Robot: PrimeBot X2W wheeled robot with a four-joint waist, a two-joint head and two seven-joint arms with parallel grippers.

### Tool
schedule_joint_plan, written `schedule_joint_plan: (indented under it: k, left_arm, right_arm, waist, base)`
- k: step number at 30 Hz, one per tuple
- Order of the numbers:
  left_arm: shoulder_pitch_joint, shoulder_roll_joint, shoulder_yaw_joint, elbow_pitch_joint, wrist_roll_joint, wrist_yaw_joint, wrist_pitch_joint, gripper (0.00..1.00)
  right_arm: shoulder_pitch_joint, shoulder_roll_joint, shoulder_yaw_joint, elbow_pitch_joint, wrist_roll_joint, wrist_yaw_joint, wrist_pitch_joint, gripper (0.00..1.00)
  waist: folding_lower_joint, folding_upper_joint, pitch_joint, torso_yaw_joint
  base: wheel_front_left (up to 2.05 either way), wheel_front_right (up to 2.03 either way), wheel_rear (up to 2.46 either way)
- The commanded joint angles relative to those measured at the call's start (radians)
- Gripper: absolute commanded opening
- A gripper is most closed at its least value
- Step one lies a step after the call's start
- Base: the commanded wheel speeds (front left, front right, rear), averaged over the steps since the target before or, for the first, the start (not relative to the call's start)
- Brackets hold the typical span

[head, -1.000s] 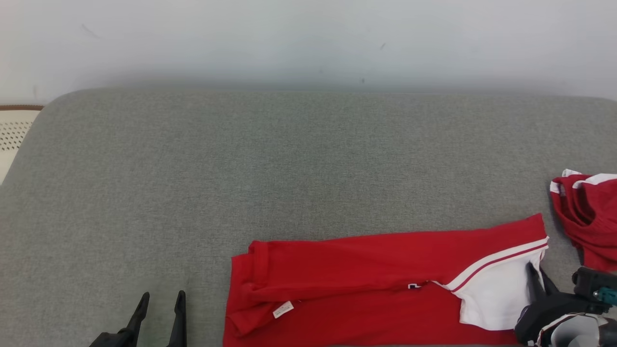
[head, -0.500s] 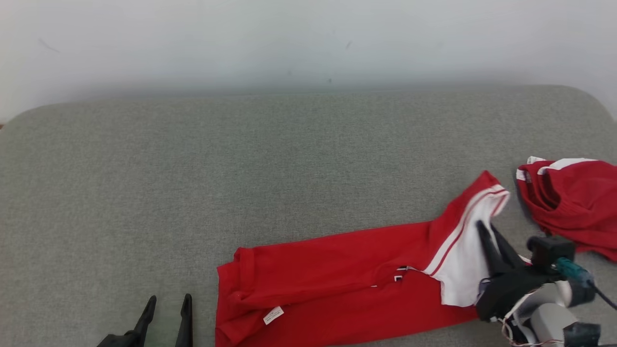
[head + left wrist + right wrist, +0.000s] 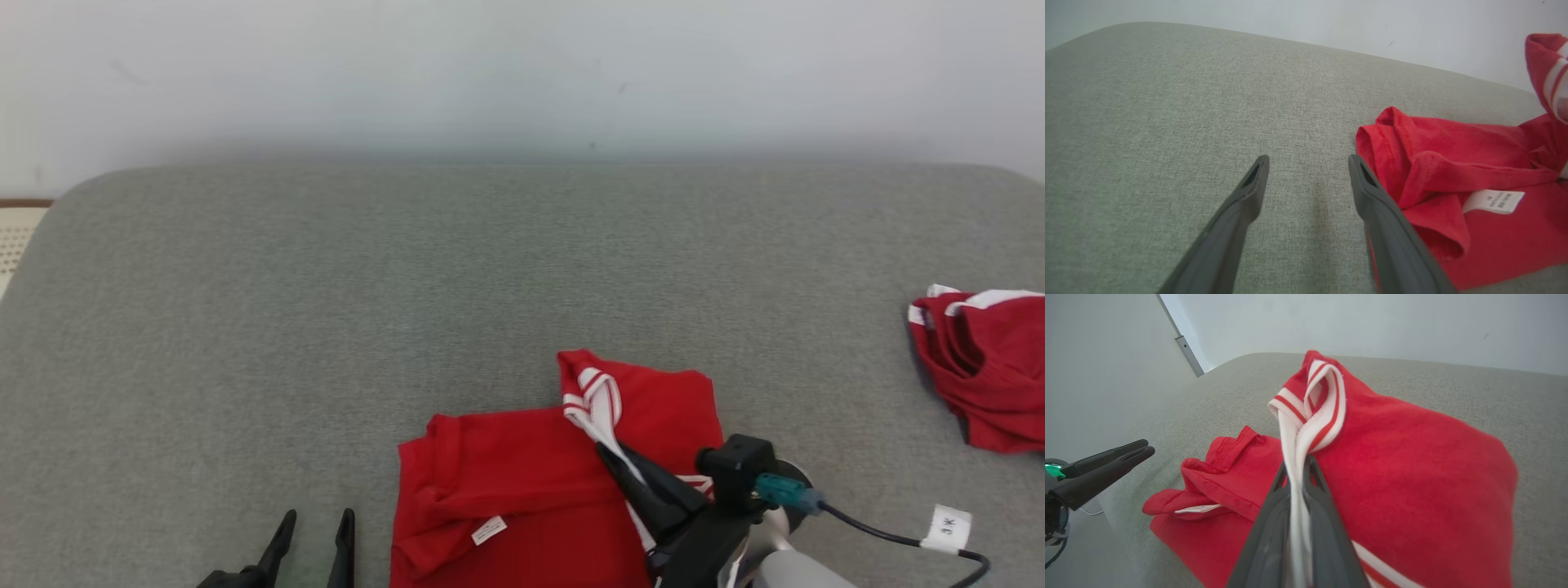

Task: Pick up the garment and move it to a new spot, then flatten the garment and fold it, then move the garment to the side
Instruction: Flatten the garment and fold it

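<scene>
garment (image 3: pixel 506 465) end carried leftward | right hand (image 3: pixel 608 451) clamped on garment | left hand (image 3: pixel 317 517) open

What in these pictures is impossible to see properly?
- The label on the red shirt: print too small to read, left wrist view.
- The second red garment: cut off by the head view's right edge.
- The shirt's near side: cut off by the head view's bottom edge, partly behind the right gripper.
</scene>
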Motion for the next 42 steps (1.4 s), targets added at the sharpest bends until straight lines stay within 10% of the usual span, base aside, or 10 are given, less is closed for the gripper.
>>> schedule_joint_plan:
  k: [1, 22, 23, 25, 42]
  left_arm:
    - [0.004, 0.001, -0.005, 0.003, 0.000, 0.002, -0.001, 1.00]
    - [0.026, 0.001, -0.054, 0.003, -0.024, 0.013, -0.001, 1.00]
    - [0.025, 0.001, -0.055, 0.003, -0.026, 0.015, -0.001, 1.00]
    - [0.024, 0.001, -0.053, 0.001, -0.028, 0.017, -0.001, 1.00]
    - [0.003, 0.001, -0.026, -0.011, -0.015, 0.024, -0.001, 1.00]
  right_arm:
    - [-0.014, 0.001, 0.009, 0.001, 0.007, -0.001, -0.002, 0.00]
    - [-0.180, 0.176, 0.161, 0.304, 0.083, -0.001, -0.085, 0.00]
    - [-0.184, 0.182, 0.154, 0.316, 0.087, -0.001, -0.087, 0.15]
    - [-0.192, 0.195, 0.128, 0.315, 0.092, -0.001, -0.087, 1.00]
    - [0.030, 0.084, -0.357, 0.195, -0.018, -0.001, -0.086, 1.00]
  waist:
    - [-0.0001, -0.0001, 0.000, 0.035]
    - [-0.0001, -0.0001, 0.007, 0.232]
    - [-0.0001, -0.0001, 0.009, 0.232]
    - [-0.0001, -0.0001, 0.013, 0.226]
    - [-0.0001, -0.0001, 0.032, 0.132]
  base:
    - [0.00, 0.00, 0.00]
    - [0.00, 0.00, 0.00]
    - [0.00, 0.00, 0.00]
    - [0.00, 0.00, 0.00]
    - [0.00, 0.00, 0.00]
